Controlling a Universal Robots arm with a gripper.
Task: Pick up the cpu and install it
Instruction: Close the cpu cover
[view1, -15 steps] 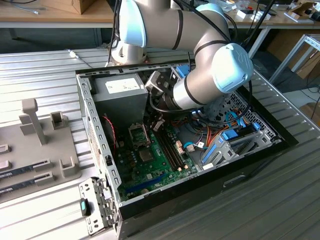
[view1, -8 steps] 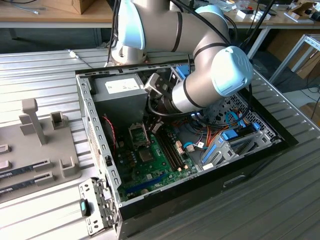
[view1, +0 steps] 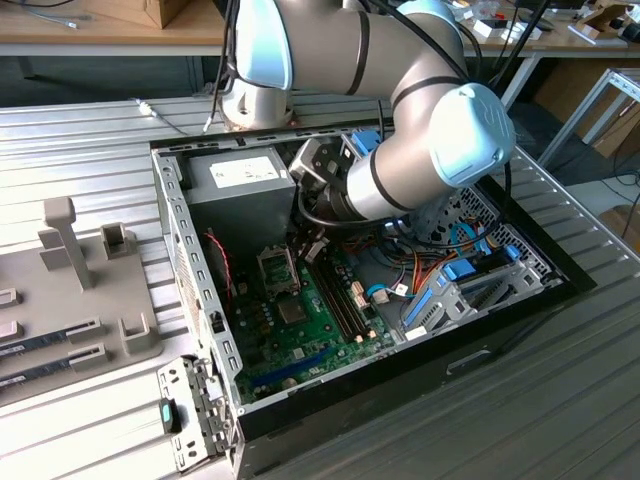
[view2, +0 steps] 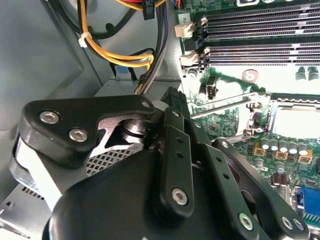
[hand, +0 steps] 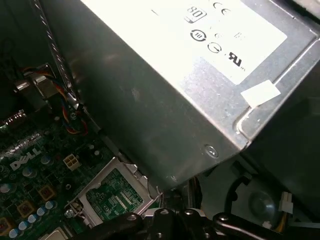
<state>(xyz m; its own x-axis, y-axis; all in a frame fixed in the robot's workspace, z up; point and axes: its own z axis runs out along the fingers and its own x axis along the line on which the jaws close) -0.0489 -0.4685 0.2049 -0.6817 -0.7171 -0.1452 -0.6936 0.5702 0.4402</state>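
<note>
Exterior view first. The open black-and-silver steel computer case (view1: 186, 262) lies on its side, and the silver-grey robot arm reaches down into it. The black gripper (view1: 312, 246) hangs just beside the silver metal socket frame (view1: 277, 268). In the case are the green motherboard (view1: 315, 345) carrying that frame, the grey boxy power supply (view1: 240, 180) right behind it, and bundled cables and blue-tabbed drive bays well away on the far side. Outside the case, well apart from the frame, a pale grey moulded tray (view1: 30, 272) holds two long memory sticks.

Over to the second wrist view: the gripper's black linkage is in front and the socket frame (view2: 277, 120) is just past it, its thin wire lever (view2: 225, 106) lifted. A pale square glares inside the frame. It may be the cpu's dull silver-grey top lying there, but I can't settle it. The gripper is clenched shut, with nothing in it.

First wrist view: the power supply (hand: 190, 90) looms over the frame (hand: 112, 196).

As for handling, I'd judge the chip light, stiff and thin, slick on top and delicate underneath. It is best held by opposite edges and kept level.
</note>
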